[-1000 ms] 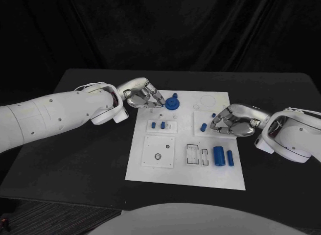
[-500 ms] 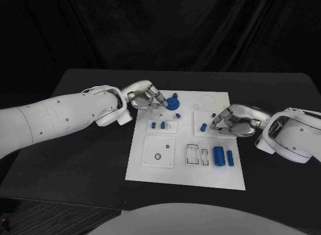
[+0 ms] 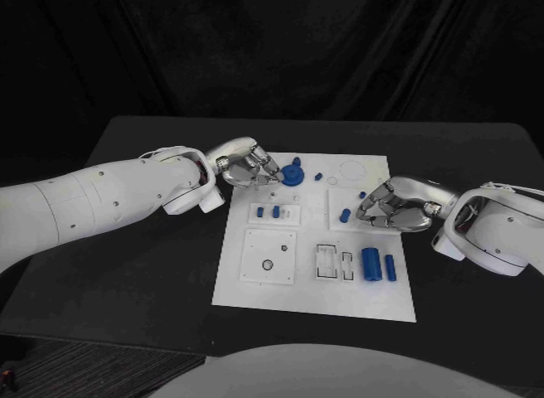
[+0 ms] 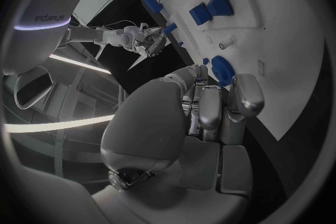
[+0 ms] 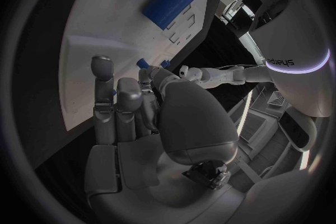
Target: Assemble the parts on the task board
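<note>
The white board [image 3: 314, 294] lies in the middle of the black desk [image 3: 141, 265]. The left robot hand [image 3: 242, 164] is poised at the board's far left corner, fingertips [image 3: 272, 176] just beside the blue gear [image 3: 293, 174] seated there; whether anything is pinched cannot be told. The right robot hand [image 3: 395, 207] is curled at the board's right edge, near a small blue peg [image 3: 344, 215]; a grasp cannot be confirmed. Two blue cylinders [image 3: 379, 264] lie loose toward the near right, and two small blocks [image 3: 267, 212] stand in a plate beside the gear. Judged from this, the gear step is in hand. Next, picking up the small blue part to the right of the gear is called for, then the cylinders.
</note>
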Robot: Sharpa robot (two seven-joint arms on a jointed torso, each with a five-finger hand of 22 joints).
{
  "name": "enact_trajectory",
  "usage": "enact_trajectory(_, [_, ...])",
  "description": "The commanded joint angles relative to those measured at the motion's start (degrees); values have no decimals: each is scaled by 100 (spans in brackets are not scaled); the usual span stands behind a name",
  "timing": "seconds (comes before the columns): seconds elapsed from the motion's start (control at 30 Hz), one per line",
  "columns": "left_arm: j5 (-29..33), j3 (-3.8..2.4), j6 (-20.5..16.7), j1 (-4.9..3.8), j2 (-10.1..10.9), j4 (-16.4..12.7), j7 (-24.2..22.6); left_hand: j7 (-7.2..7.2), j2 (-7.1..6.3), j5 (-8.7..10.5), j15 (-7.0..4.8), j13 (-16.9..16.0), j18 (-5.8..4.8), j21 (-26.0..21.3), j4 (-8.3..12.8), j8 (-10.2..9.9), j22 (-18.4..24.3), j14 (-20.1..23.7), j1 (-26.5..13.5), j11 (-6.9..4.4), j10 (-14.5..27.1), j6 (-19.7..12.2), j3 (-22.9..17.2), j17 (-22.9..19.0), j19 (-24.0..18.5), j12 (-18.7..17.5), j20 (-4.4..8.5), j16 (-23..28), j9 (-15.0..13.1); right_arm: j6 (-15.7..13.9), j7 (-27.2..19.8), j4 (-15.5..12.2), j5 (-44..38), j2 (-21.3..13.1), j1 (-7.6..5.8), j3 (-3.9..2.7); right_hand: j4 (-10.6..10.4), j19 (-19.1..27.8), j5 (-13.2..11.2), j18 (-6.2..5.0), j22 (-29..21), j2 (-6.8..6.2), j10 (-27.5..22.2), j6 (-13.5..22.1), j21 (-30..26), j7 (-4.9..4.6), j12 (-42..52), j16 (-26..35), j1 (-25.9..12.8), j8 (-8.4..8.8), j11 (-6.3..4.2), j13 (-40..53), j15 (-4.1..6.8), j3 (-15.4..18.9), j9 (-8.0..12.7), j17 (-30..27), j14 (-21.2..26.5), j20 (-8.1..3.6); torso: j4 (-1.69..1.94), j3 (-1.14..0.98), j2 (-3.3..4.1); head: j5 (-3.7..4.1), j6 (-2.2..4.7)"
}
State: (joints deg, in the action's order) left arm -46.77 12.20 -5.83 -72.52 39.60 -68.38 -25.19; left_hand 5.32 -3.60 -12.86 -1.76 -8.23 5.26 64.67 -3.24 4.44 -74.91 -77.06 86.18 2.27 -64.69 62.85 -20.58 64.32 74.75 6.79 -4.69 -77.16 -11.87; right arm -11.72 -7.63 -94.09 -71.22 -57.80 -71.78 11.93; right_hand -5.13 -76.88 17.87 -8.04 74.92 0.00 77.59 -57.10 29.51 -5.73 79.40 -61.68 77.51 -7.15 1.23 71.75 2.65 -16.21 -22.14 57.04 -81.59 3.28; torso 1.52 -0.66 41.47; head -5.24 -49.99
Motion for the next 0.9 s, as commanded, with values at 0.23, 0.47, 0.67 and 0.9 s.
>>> enact_trajectory(0.23, [-25, -6, -394, 15, 93, -143, -208, 4, -83, 67, 5, 6, 2, 34, 9, -62, -812, 42, 58, 26, 65, -213, 92, 25, -26, 9, 6, -10, 41, -160, -25, -134, 3, -126, 9, -3, 26, -4, -37, -78, 315, -7, -39, 22, -18, -3, -21, 26, 41, -26, -6, -4, -3, -8, -11, -6, 40, 30, -6, 3, -11, 35, -1])
enact_trajectory(0.47, [-764, -8, -819, -34, 287, -449, -298, -26, -18, 90, -28, -304, 2, 73, -33, 13, -815, 22, 66, -16, 131, -302, 359, 47, -14, 460, 40, -53, 50, -425, -71, -331, 4, -287, -163, -4, 28, -24, -50, -68, 331, -31, -7, 0, 56, -2, 6, -14, 37, -40, -6, 39, 0, 8, -19, 37, 24, 29, -10, 0, -25, 60, -1])
enact_trajectory(0.67, [-928, -8, -1063, -107, 393, -600, -340, -8, 45, 48, -46, -1067, 1, 70, -21, 46, -812, 45, 185, -68, 284, -354, 568, 6, -28, 1428, 54, -59, 78, -663, -130, -462, 2, -356, -467, -5, -69, -184, -299, -16, 417, -77, 80, -41, 461, 19, 46, -203, -49, -59, -26, 78, 25, 95, -35, 217, -107, 10, -9, 6, -36, 40, -1])
enact_trajectory(0.9, [-1212, -8, -1304, -136, 508, -724, -383, 6, -44, -36, -41, -2882, -28, 241, -233, 109, -851, -184, 254, -48, 1210, -386, 455, 486, 58, 3479, 45, -379, 129, -876, -35, -422, -114, -277, -1000, -5, -46, -488, -396, 87, 560, -150, 331, -94, 1218, 70, 117, -380, 39, -64, -88, 220, 94, 156, -43, 407, -313, -62, 5, 19, -27, 87, -1])
